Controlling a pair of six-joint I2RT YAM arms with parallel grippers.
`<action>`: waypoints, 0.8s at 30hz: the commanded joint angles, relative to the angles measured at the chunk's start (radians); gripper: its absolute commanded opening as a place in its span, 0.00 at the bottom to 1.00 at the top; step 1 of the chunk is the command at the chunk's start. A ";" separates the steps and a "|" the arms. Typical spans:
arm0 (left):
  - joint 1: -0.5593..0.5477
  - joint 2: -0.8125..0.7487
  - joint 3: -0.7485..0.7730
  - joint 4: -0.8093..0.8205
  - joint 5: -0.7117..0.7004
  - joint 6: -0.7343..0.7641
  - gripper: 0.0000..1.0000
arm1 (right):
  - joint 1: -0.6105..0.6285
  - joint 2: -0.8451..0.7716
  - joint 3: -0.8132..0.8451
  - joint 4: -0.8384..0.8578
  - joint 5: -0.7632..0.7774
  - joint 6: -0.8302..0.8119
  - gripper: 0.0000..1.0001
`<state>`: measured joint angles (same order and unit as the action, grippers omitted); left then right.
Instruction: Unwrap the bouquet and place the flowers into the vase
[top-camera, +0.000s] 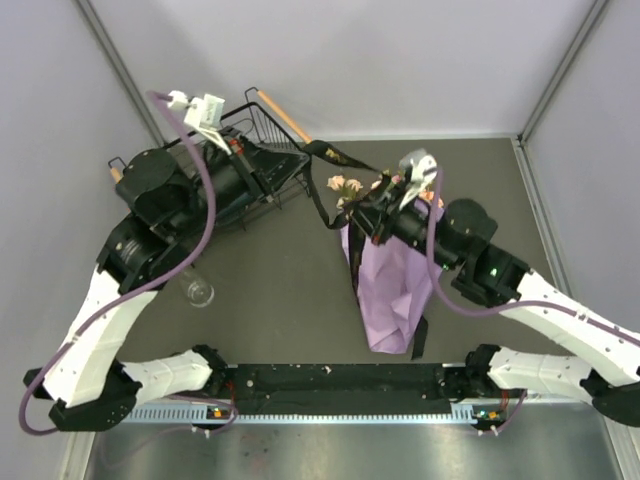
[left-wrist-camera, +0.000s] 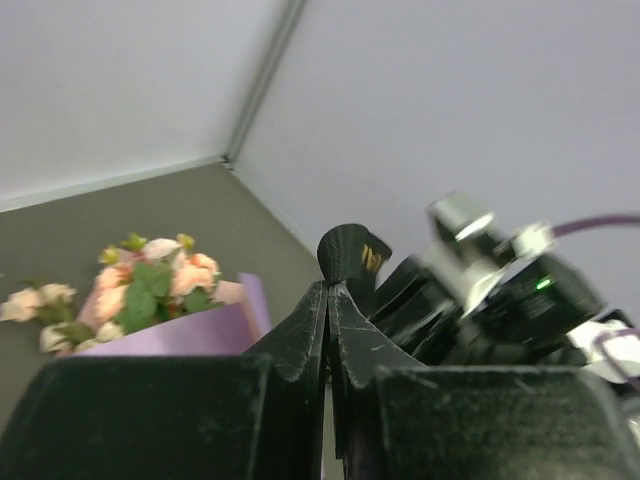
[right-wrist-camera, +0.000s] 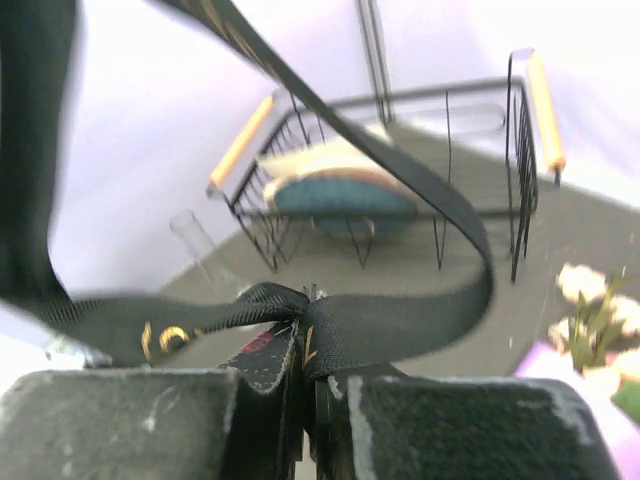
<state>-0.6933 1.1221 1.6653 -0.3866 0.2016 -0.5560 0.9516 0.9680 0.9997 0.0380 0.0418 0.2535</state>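
I count two arms on my rig, the left arm (top-camera: 100, 320) and the right arm (top-camera: 560, 310), plus one bouquet (top-camera: 375, 270) in one cone of purple paper (top-camera: 395, 310) with one black ribbon (top-camera: 335, 155). There is one vase (top-camera: 198, 291) and one wire basket (top-camera: 270, 128) with two wooden handles (top-camera: 283, 115), holding one teal item (right-wrist-camera: 340, 195) and one cream item (right-wrist-camera: 320, 160). The flowers (left-wrist-camera: 150, 280) are too bunched for an exact count, though I make out at least five blooms.

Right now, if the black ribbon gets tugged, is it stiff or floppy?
Probably floppy: the black ribbon sags into a loose, twisted loop. Likely light too, being a thin flat strip. Looks smooth, so it might slip.
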 joint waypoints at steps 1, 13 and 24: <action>0.006 -0.088 -0.012 -0.116 -0.177 0.139 0.16 | -0.043 0.109 0.285 -0.074 -0.037 -0.005 0.00; 0.005 -0.369 -0.170 -0.299 -0.521 0.317 0.99 | -0.040 0.547 1.014 0.052 -0.296 0.245 0.00; 0.005 -0.525 -0.213 -0.374 -0.545 0.315 0.99 | 0.019 0.762 0.999 0.149 -0.231 0.240 0.00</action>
<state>-0.6922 0.6159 1.4628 -0.7334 -0.3149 -0.2584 0.9585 1.7123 2.0468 0.1070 -0.2077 0.4679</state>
